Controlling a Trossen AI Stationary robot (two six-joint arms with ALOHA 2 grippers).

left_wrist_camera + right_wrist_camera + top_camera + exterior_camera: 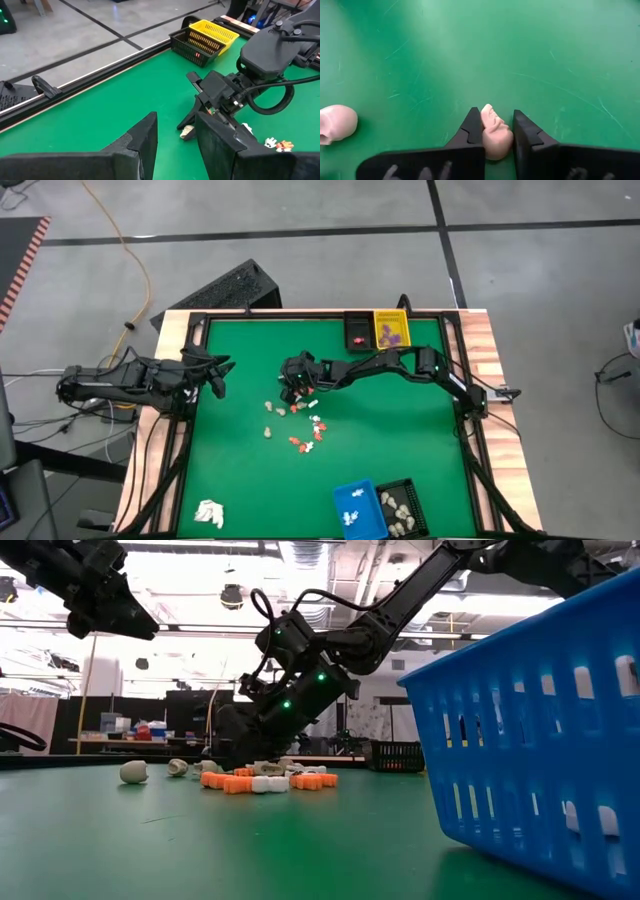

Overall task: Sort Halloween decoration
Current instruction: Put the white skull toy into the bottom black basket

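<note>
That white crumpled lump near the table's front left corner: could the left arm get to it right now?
Probably yes. The left gripper hovers over the table's left edge, holding nothing, and bare green mat lies between it and the white lump. The right gripper is busy among the small pieces mid-table, well clear.

Evenly lit from overhead; blown-out ceiling lights glaring in the low view, near blue basket (545, 730) blurred, soft shadows on the table (400, 430).

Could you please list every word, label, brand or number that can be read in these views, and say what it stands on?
None can be read.
Yellow basket: holds purple pieces, no lettering to be made out.
Blue basket: bare walls.
Right gripper: raised marks on its body, cut off, unreadable.
</note>
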